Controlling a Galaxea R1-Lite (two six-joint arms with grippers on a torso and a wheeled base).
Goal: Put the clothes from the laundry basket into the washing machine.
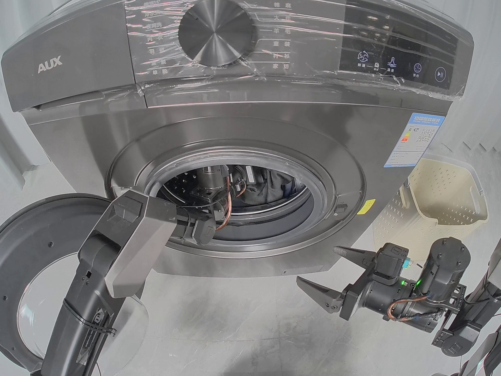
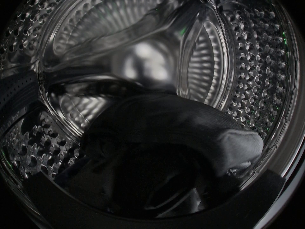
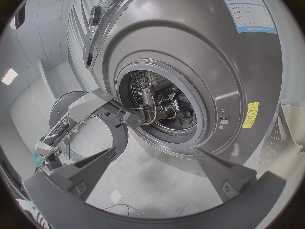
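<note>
The right gripper (image 1: 319,266) is pictured spread wide, held low before the washing machine (image 1: 313,131), whose door (image 1: 42,241) is swung fully open. Beyond this gripper and to its right, the cream laundry basket (image 1: 449,194) is set beside the machine's flank. Farther in, the left gripper (image 3: 171,106) is placed through the opening, inside the drum (image 2: 254,64); whether it is spread or closed cannot be told. A dark garment (image 2: 178,124) is heaped low in the drum, directly ahead of it.
</note>
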